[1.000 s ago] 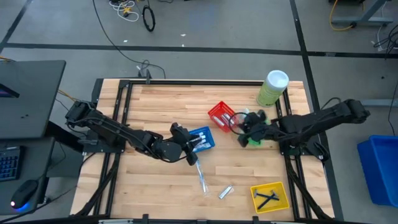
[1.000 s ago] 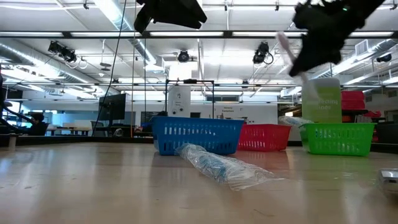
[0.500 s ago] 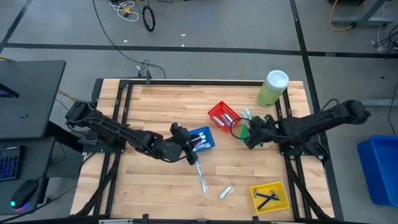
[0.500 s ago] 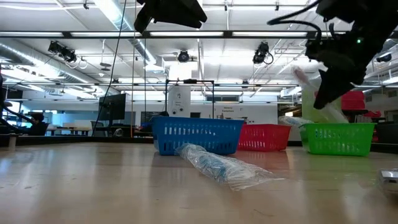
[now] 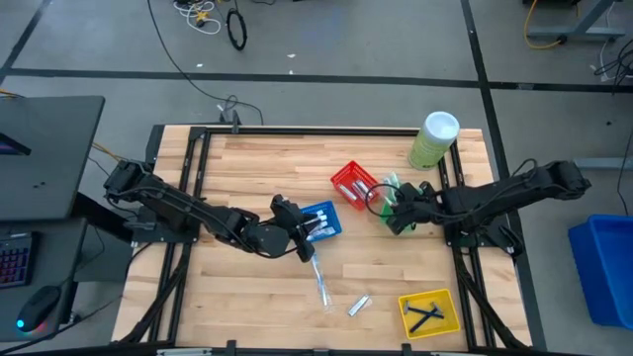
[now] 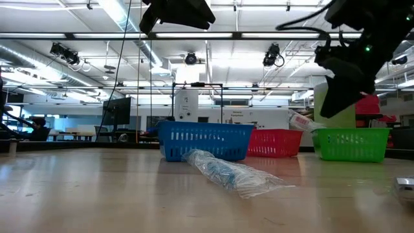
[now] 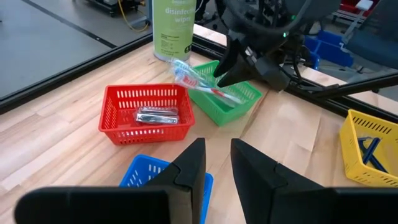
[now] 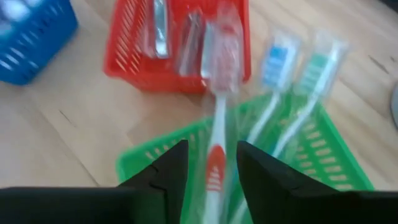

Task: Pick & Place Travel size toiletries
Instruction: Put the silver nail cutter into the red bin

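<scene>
My right gripper [image 8: 211, 149] hangs open just above the green basket [image 5: 399, 210]. A red-handled toothbrush in a clear wrapper [image 8: 216, 134] lies between its fingers; its handle is down in the basket and its head leans over the rim toward the red basket [image 5: 354, 185]. Two more wrapped toothbrushes [image 8: 292, 81] lean there too. My left gripper [image 7: 217, 146] waits over the blue basket [image 5: 323, 220], fingers slightly apart and empty. Another wrapped toothbrush [image 5: 321, 282] and a silver tube [image 5: 358, 305] lie on the table.
A yellow basket [image 5: 430, 311] with dark razors stands near the front right corner. A pale-green cylinder with a white lid [image 5: 433, 140] stands at the back right. The red basket holds silver tubes [image 7: 157, 115], and the blue one holds white tubes.
My right gripper has sunk toward the green basket, tipped further downward and opened. The red-handled toothbrush still lies between its fingers, its handle now down in the basket, its head resting over the rim.
</scene>
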You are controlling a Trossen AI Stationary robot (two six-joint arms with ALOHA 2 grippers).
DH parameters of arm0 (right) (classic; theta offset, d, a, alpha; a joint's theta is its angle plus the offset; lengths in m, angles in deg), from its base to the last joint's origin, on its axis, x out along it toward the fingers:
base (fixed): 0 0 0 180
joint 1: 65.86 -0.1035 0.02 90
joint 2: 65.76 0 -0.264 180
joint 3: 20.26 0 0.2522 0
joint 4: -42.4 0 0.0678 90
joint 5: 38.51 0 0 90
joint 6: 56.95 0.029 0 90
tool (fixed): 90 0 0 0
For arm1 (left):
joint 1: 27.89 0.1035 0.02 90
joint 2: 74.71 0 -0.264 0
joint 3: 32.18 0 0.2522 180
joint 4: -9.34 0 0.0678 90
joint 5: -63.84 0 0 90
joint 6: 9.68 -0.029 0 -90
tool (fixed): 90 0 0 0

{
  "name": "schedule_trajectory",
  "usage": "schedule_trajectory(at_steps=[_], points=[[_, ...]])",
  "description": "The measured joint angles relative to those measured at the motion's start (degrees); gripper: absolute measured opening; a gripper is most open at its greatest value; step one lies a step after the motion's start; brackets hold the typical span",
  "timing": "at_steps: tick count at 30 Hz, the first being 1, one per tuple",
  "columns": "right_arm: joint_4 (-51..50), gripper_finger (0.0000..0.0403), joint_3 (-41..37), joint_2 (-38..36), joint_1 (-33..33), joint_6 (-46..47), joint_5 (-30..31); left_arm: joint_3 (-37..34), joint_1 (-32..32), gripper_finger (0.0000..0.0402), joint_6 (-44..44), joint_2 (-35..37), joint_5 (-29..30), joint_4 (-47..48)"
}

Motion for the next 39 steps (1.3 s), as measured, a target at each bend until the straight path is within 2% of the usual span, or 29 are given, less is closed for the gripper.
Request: schedule_trajectory(at_steps=[5,9,14,17,21,26,31,35,39], points=[[1.24,0.0169,3.4,-0.02,-0.02,-1.77,0.04,0.0,0.73,0.0082,-1.52,0.0,0.0,0.02],[11.68,0.0179,3.77,-0.02,-0.07,-8.36,-2.21,0.0,1.63,0.0082,-1.72,0.0,0.02,0.02],[30.46,0.0188,1.71,0.02,-0.79,-22.07,-10.05,0.0,2.05,0.0082,-1.8,0.0,-0.28,0.14],[38.31,0.0191,0.84,0.89,-2.26,-27.73,-12.75,0.0,2.05,0.0082,-3.42,0.0,-3.42,0.63],[45.32,0.0192,-0.12,3.47,-4.52,-31.01,-20.18,0.0,1.76,0.0082,-6.9,0.0,-9.11,0.52],[53.34,0.0186,-2.37,9.08,-8.04,-32.47,-27.93,0.0,1.7,0.0082,-7.21,0.0,-10.51,0.46],[56.14,0.0181,-2.46,15.4,-9.55,-37.3,-28.5,0.0,1.72,0.0082,-7.02,0.0,-10.26,0.42],[61.78,0.0178,-2.46,19.34,-9.4,-37.41,-26.06,0.0,1.72,0.0082,-6.2,0.0,-10.27,0.42],[65.4,0.0175,-2.46,21.78,-9.48,-39.77,-28.04,0.0,1.72,0.0082,-6.27,0.0,-10.03,0.39]])
